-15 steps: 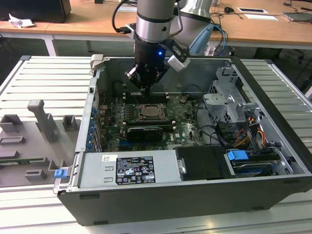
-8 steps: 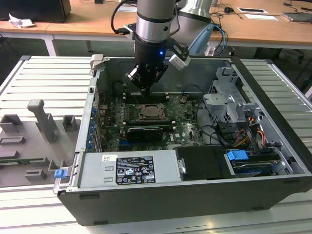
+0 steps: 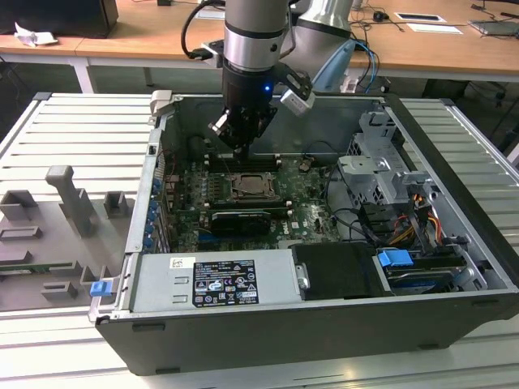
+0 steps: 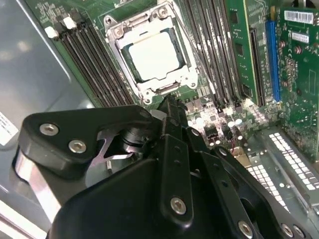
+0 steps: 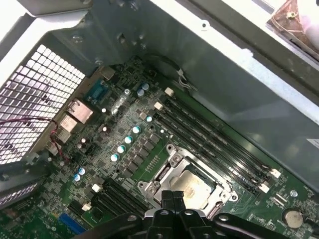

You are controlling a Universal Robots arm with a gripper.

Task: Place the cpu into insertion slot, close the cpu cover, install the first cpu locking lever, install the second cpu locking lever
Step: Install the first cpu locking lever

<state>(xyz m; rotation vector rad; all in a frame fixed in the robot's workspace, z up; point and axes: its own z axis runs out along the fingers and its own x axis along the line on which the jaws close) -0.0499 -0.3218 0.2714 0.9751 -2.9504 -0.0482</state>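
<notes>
The cpu (image 4: 152, 54), a pale square chip, lies flat in the insertion slot (image 3: 253, 188) on the green board inside the open computer case. The silver cpu cover (image 4: 149, 90) lies down around it as a frame, and the chip's face shows through its window. In both wrist views my gripper (image 4: 172, 107) hangs just off one edge of the socket, above the board. Its black fingers (image 5: 167, 198) are shut together with nothing between them. In the exterior view the gripper (image 3: 241, 147) hovers over the memory slots behind the socket.
Long black memory slots (image 4: 94, 55) flank the socket on both sides. A black graphics card (image 3: 239, 219) lies in front of it, then the power supply (image 3: 215, 279). A drive cage (image 3: 381, 170) with cables fills the exterior view's right. Grey fixtures (image 3: 73, 203) stand outside the case.
</notes>
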